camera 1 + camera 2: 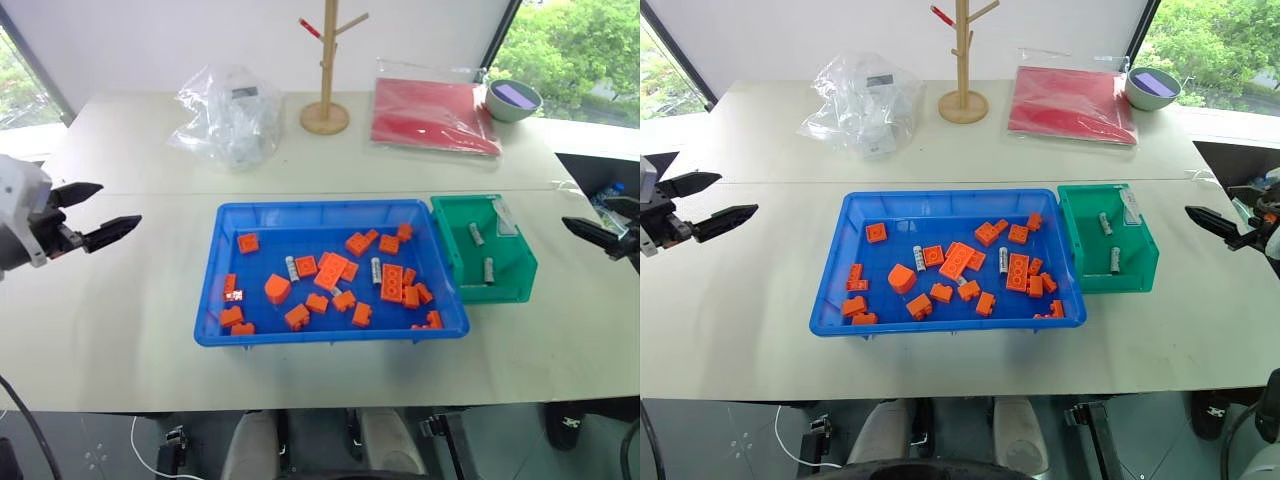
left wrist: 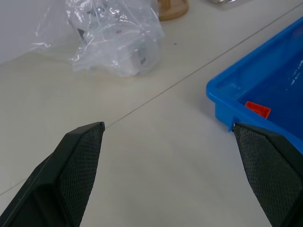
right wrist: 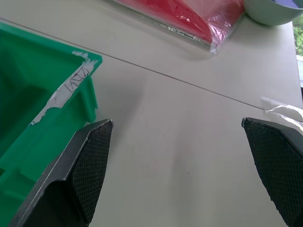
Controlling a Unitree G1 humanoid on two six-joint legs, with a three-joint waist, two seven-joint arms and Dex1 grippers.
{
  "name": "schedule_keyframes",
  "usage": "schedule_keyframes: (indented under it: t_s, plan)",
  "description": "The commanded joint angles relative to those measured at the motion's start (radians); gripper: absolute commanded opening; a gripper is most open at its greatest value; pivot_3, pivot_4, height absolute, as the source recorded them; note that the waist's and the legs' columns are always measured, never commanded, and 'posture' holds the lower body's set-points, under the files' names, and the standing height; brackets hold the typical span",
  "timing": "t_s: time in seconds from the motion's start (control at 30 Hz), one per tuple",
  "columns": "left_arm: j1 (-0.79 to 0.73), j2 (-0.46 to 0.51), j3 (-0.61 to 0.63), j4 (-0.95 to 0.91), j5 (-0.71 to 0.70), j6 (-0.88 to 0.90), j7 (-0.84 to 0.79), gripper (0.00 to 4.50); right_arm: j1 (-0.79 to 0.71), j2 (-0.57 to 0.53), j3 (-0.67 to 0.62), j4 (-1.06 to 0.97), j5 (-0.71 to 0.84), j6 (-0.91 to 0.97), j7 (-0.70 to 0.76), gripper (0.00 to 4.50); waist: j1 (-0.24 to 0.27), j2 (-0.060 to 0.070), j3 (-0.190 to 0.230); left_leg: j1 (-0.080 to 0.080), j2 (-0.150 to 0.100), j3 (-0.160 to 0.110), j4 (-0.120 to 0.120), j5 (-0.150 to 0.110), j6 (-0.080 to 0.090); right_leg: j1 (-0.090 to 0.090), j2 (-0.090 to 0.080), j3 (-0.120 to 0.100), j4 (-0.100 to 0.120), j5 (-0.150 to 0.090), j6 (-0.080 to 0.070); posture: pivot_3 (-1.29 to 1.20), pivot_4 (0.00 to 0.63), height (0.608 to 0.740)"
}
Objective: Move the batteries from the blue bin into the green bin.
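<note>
The blue bin (image 1: pixel 330 208) sits mid-table, filled with several orange bricks. Three silver batteries (image 1: pixel 291 268) (image 1: pixel 376 271) lie among them. Touching its right side is the green bin (image 1: pixel 520 272), with two batteries (image 1: pixel 476 234) (image 1: pixel 488 270) on its floor. My left gripper (image 1: pixel 119 204) hovers open over bare table, well left of the blue bin, whose corner (image 2: pixel 222 94) shows in the left wrist view. My right gripper (image 1: pixel 1210 202) hangs open to the right of the green bin (image 3: pixel 52 94), holding nothing.
Along the far side of the table are a crumpled clear plastic bag (image 1: pixel 228 115), a wooden peg stand (image 1: pixel 326 70), a red folder in a plastic sleeve (image 1: pixel 432 115) and a grey bowl (image 1: pixel 513 98). The table's right edge is near my right gripper.
</note>
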Motion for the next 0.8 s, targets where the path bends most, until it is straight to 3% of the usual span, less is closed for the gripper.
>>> schedule_keyframes:
  t_s: [0.03, 0.33, 0.47, 0.8]
  plan:
    - [-0.003, 0.01, 0.016, -0.029, 0.008, -0.037, 0.002, 4.5, -0.025, -0.011, -0.013, 0.004, -0.001, -0.033, 0.003, 4.5, 0.0, 0.0, 0.0, 0.0, 0.0, 0.0, 0.0, 0.0, 0.0, 0.0, 0.0, 0.0, 0.0, 0.0, 0.0, 0.0, 0.15, 0.736]
    - [-0.001, -0.001, -0.012, -0.044, 0.024, -0.037, 0.015, 4.5, -0.064, -0.007, -0.01, 0.056, -0.02, -0.089, -0.026, 4.5, -0.001, 0.0, 0.0, 0.0, 0.0, 0.0, 0.0, 0.0, 0.0, 0.0, 0.0, 0.0, 0.0, 0.0, 0.0, 0.0, 0.15, 0.736]
    - [0.0, -0.015, -0.01, -0.093, -0.036, 0.024, -0.001, 4.5, -0.096, -0.006, -0.002, 0.081, -0.017, -0.068, -0.002, 4.5, -0.001, 0.0, 0.0, 0.0, 0.0, 0.001, 0.0, 0.0, 0.0, 0.0, 0.0, 0.001, 0.001, 0.0, 0.0, 0.0, 0.15, 0.736]
    - [0.023, -0.016, -0.028, -0.329, -0.167, 0.18, -0.025, 4.5, -0.168, -0.013, 0.087, -0.113, -0.012, 0.034, 0.165, 4.5, -0.001, 0.001, 0.001, 0.0, 0.0, 0.001, 0.001, 0.0, 0.0, 0.0, 0.0, 0.001, 0.002, 0.0, 0.0, 0.0, 0.15, 0.736]
